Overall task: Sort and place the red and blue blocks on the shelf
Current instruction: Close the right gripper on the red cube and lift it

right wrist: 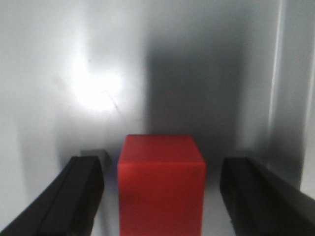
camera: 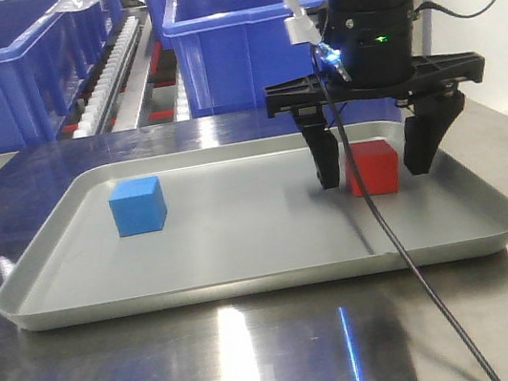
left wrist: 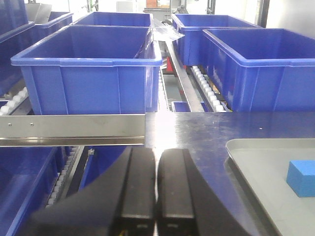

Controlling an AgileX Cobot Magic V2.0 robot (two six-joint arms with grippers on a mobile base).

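The red block [camera: 373, 168] sits on the right of the grey tray [camera: 249, 283]. My right gripper [camera: 379, 171] is open and lowered round it, one finger on each side with gaps. In the right wrist view the red block [right wrist: 160, 184] stands between the two fingers [right wrist: 78, 196], untouched. The blue block [camera: 138, 206] sits on the tray's left; it also shows in the left wrist view [left wrist: 301, 178]. My left gripper [left wrist: 156, 187] is shut and empty, left of the tray. The shelf [left wrist: 74, 129] of steel rails and white rollers stands behind the table.
Large blue bins [camera: 248, 32] stand on the shelf behind the tray, several in the left wrist view [left wrist: 93, 69]. The steel table [camera: 262, 363] bears the tray. A black cable [camera: 423, 280] hangs from the right arm across the tray's front edge.
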